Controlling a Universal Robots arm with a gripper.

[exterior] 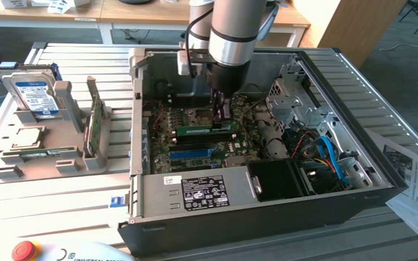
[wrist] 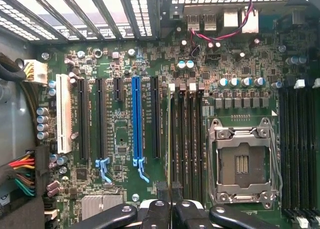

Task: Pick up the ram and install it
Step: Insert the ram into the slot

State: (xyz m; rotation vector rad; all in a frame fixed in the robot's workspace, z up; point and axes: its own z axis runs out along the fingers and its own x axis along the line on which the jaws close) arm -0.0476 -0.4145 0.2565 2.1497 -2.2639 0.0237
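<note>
1 slatted metal table (exterior: 56, 201) carried the work, with wooden desks (exterior: 122, 13) behind it and grey floor (exterior: 405, 38) past its far corner on the exterior view's right. An open computer case (exterior: 267, 217) took up the table's middle and ran to its edge on the exterior view's right, where printed papers (exterior: 416, 185) lay. Near the opposite edge stood a grey parts holder (exterior: 71, 157) with a hard drive (exterior: 33, 92) upright in it and a green card (exterior: 94, 128) on edge. A red stop button (exterior: 24, 250) sat at the near edge.

The arm (exterior: 231, 32) hung down into the case. The gripper (exterior: 222, 118) was clenched on the ram (exterior: 194, 130), which lay level over the memory slots, just beyond the blue slot (exterior: 194, 153). Whether it sat fully in a slot could not be told.

The exterior view gave the labelled power supply (exterior: 202, 193) and a blue cable (exterior: 329, 152) toward the case's right end. The wrist view looked straight down on the motherboard (wrist: 125, 69). It showed the 2 fingers (wrist: 157, 214) nearly together above black memory slots (wrist: 192, 139), a white slot (wrist: 63, 114), a metal-framed CPU socket (wrist: 242, 161) and a row of capacitors (wrist: 240, 82).
</note>
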